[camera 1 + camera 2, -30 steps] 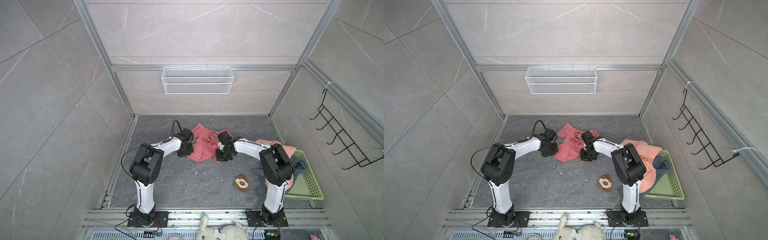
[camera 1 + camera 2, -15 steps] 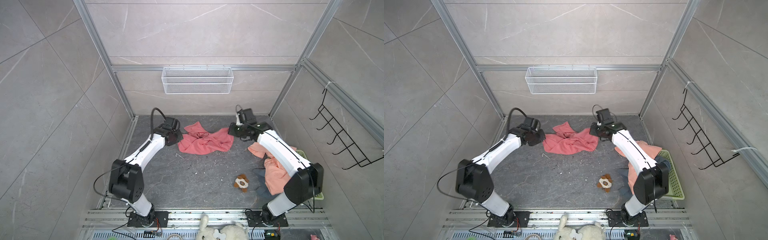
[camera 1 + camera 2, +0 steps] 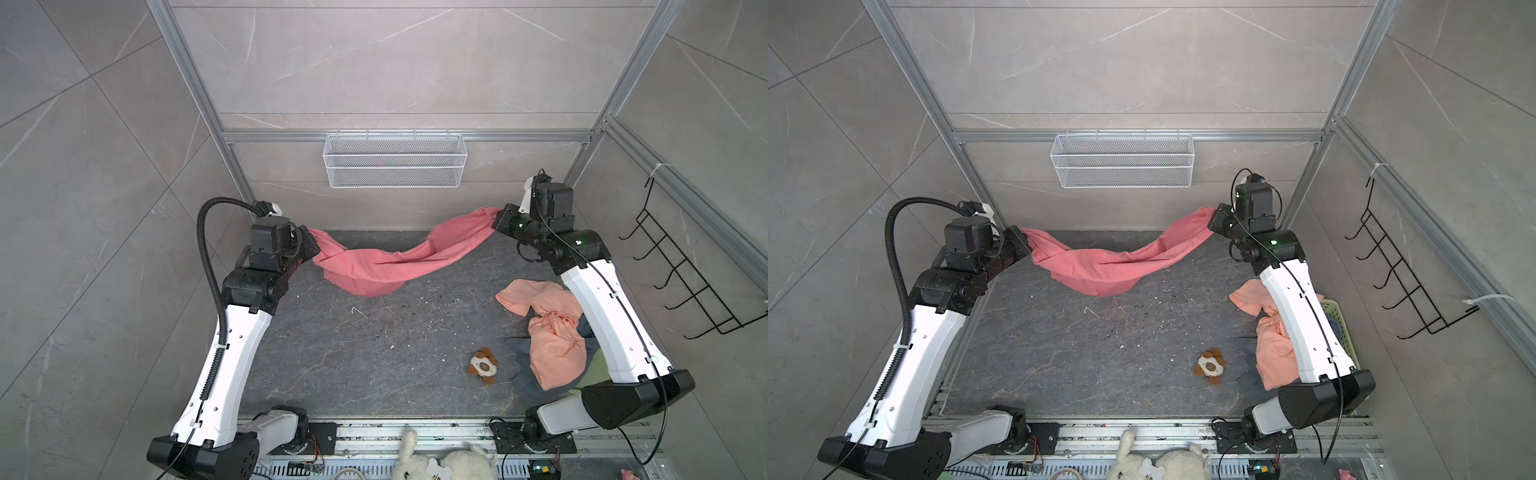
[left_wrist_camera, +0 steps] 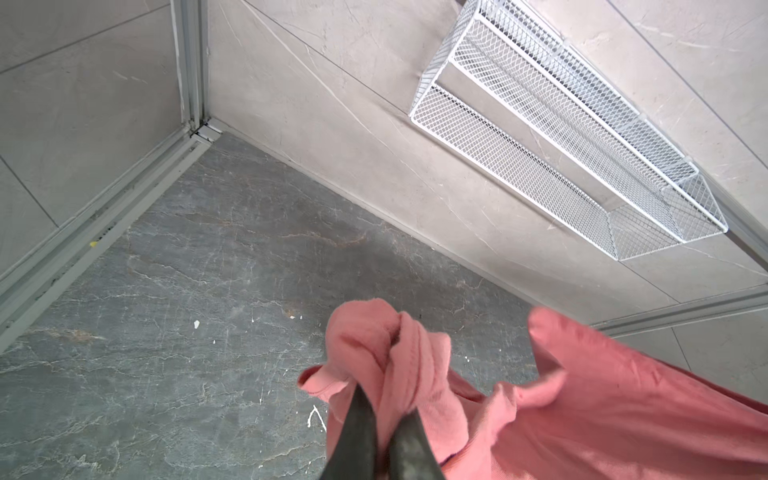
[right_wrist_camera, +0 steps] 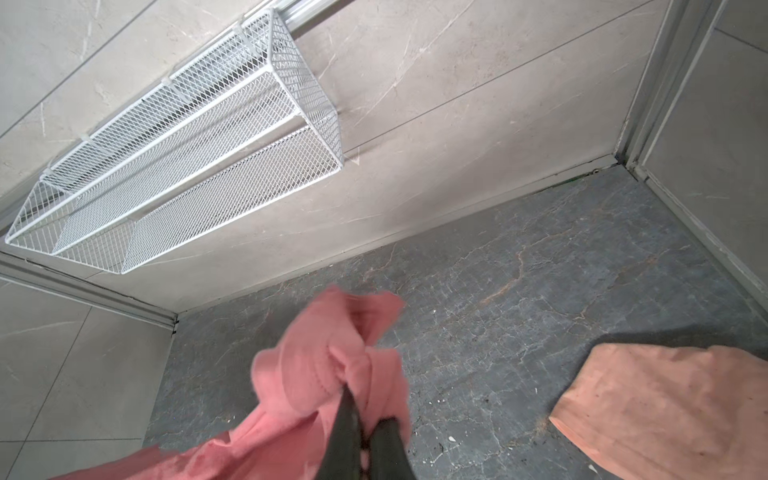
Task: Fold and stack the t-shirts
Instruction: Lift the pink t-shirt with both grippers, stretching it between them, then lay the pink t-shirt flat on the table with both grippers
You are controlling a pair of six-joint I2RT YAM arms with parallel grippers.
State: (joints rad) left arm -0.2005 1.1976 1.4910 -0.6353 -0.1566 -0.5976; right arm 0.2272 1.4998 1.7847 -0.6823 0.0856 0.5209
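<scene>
In both top views, a crumpled coral-red cotton t-shirt (image 3: 374, 270) (image 3: 1100, 270) is held slung above the far part of the dark grey stone-patterned table (image 3: 353, 353), sagging in the middle. One end is clamped by the left end effector (image 3: 312, 249) and the other by the right end effector (image 3: 496, 220). A light peach t-shirt (image 3: 552, 336) is heaped beside the right arm. In the left wrist view, bunched coral fabric is pinched between closed dark fingers (image 4: 361, 424). In the right wrist view, a like bunch is gripped, and peach cloth is seen on the table nearby.

Bright even light, soft shadows, sharp focus, wide-angle bending at edges
</scene>
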